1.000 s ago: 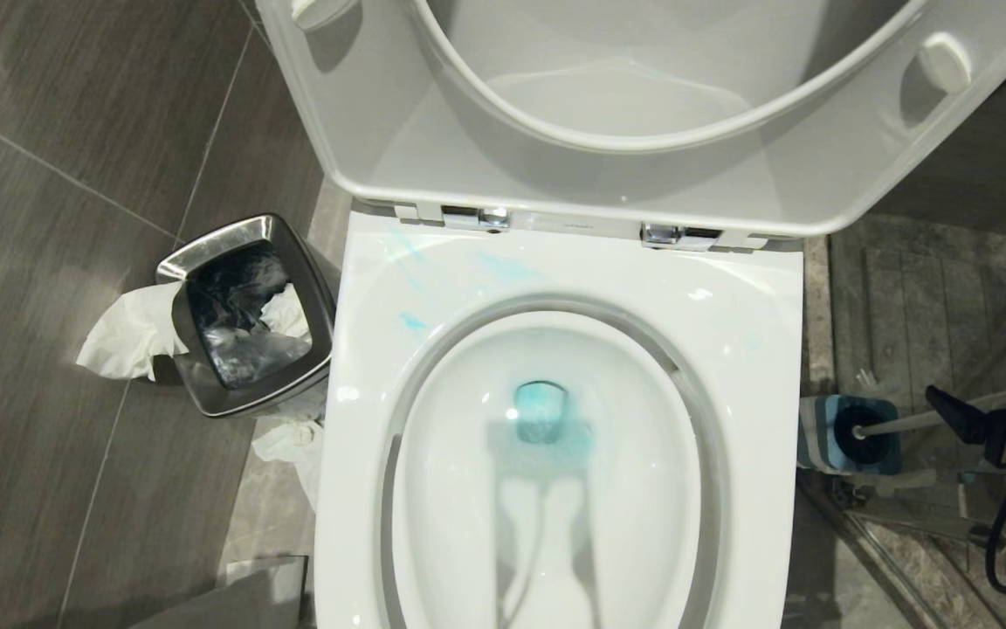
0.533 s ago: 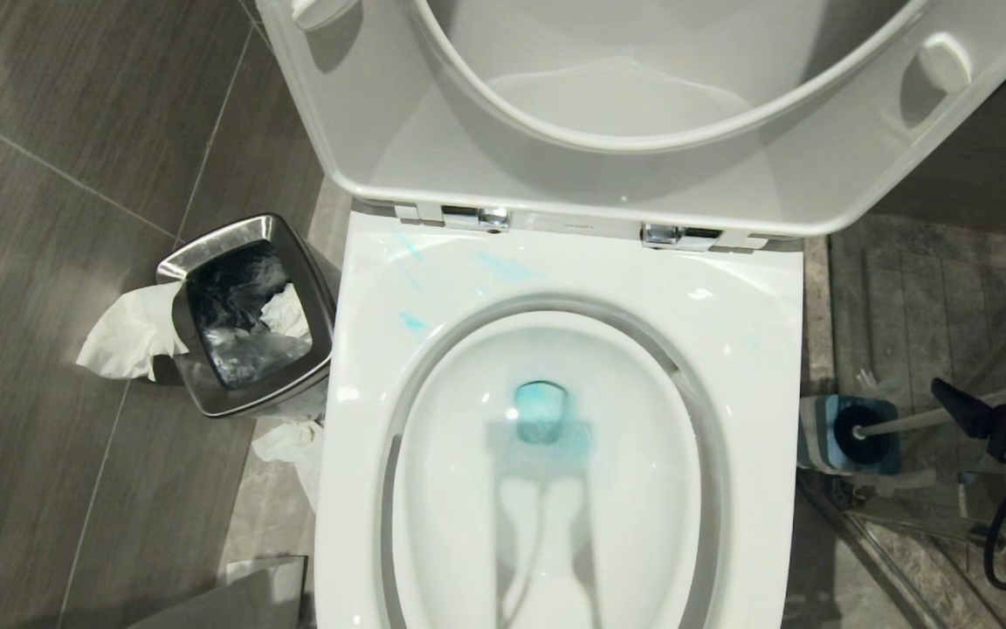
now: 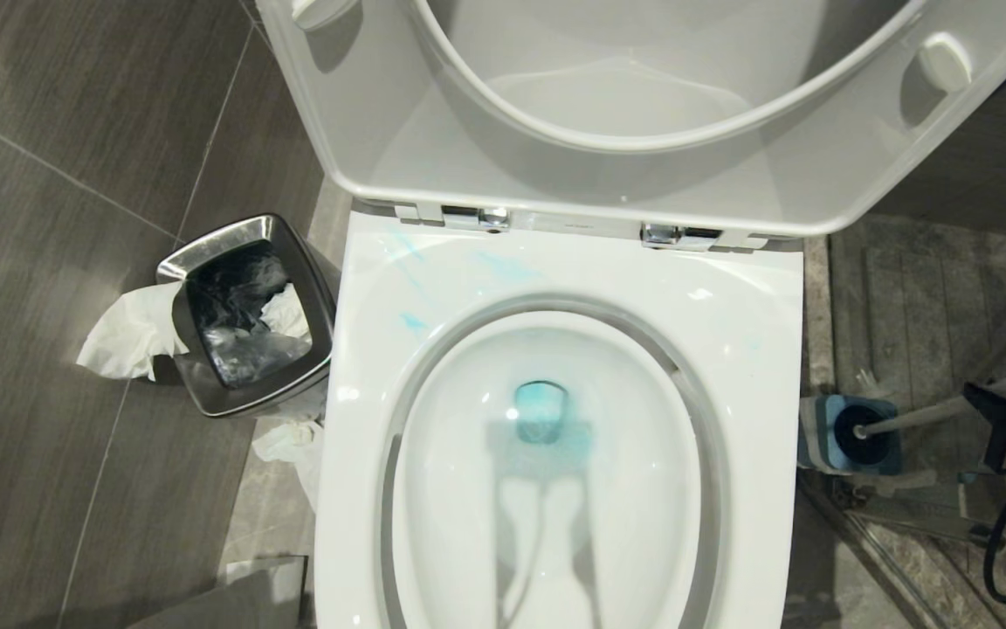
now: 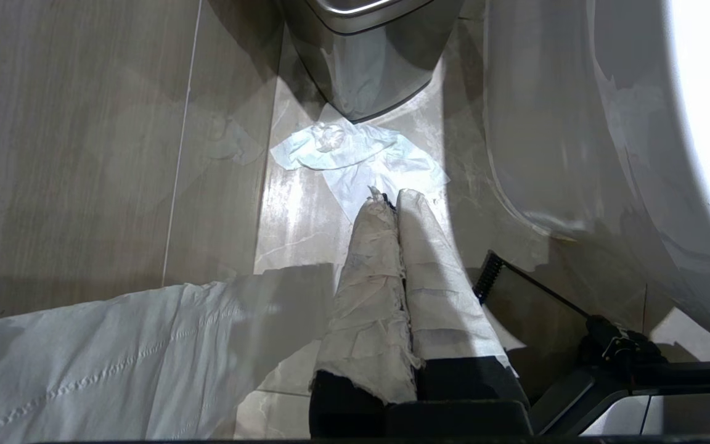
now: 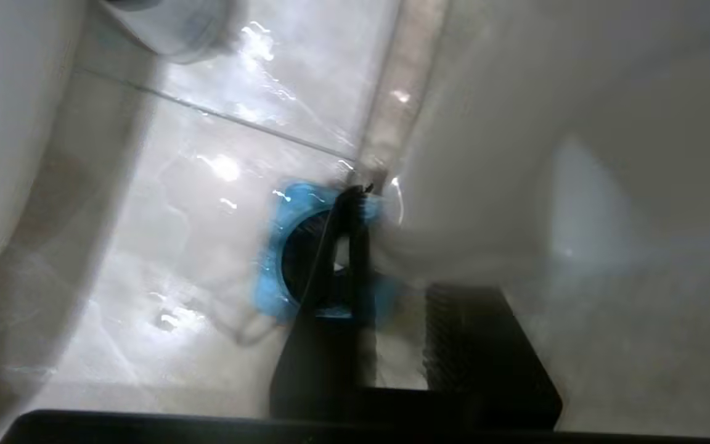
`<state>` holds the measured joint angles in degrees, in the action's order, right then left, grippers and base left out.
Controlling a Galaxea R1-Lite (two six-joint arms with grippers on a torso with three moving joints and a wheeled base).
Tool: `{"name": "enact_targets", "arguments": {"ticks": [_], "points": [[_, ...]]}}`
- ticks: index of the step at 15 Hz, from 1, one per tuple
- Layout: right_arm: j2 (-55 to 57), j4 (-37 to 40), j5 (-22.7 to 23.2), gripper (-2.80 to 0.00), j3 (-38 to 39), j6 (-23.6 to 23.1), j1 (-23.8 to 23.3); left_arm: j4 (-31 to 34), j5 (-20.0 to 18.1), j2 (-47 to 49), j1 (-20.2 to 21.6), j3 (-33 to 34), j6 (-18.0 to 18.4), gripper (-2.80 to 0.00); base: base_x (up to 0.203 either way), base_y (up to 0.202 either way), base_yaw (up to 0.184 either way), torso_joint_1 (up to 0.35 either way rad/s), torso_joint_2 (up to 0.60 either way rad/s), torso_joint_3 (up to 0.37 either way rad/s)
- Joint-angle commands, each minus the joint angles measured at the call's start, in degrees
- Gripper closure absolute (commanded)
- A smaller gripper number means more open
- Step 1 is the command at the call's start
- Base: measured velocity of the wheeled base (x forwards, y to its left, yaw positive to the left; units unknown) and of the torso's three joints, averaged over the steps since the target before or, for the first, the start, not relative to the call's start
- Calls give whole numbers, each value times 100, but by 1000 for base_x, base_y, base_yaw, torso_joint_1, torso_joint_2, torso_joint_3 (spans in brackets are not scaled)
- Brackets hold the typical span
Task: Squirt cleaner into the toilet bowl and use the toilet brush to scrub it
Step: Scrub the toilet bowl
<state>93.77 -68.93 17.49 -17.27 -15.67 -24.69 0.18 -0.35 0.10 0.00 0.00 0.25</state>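
Observation:
The white toilet bowl [image 3: 451,454] lies open below me, its water tinted blue by cleaner [image 3: 542,415], with thin blue smears on the rim [image 3: 413,321]. To its right on the floor, the toilet brush's slim white handle [image 3: 913,419] leans out of the squat blue-and-grey holder [image 3: 848,432]. My right gripper [image 3: 988,409] is at the far right edge, shut on the handle's upper part; its wrist view looks down onto the holder [image 5: 272,246]. My left gripper [image 4: 392,196] hangs low beside the toilet base, shut and holding nothing, its fingers wrapped in white.
A square steel waste bin [image 3: 245,314] stands left of the toilet with white tissue [image 3: 123,332] around it on the floor. The raised seat and lid [image 3: 363,131] stand behind the bowl. A black cable [image 3: 996,542] loops below the right gripper.
The right gripper's fingers have closed from wide open onto the brush handle, and the gripper has drawn slightly toward the right edge. The brush still sits in its holder.

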Motion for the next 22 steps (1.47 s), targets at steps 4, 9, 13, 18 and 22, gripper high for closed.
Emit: {"name": "enact_targets", "arguments": {"ticks": [4,9,13,18,22], "points": [[-14,-205,8,0,20,103,26,-1,0,-1,0,0,1,0,0,0,0,0,0,0],[-185,-349,-14,0,244,66,21,-1,0,-1,0,0,1,0,0,0,0,0,0,0],[-731,-527,-35,0,442,114,18,-1,0,-1,0,0,1,0,0,0,0,0,0,0],[-1548,-214,-99,0,538,449,11,-1,0,-1,0,0,1,0,0,0,0,0,0,0],[-2803,1593,-105,0,-40,711,2,-1,0,-1,0,0,1,0,0,0,0,0,0,0]]}}
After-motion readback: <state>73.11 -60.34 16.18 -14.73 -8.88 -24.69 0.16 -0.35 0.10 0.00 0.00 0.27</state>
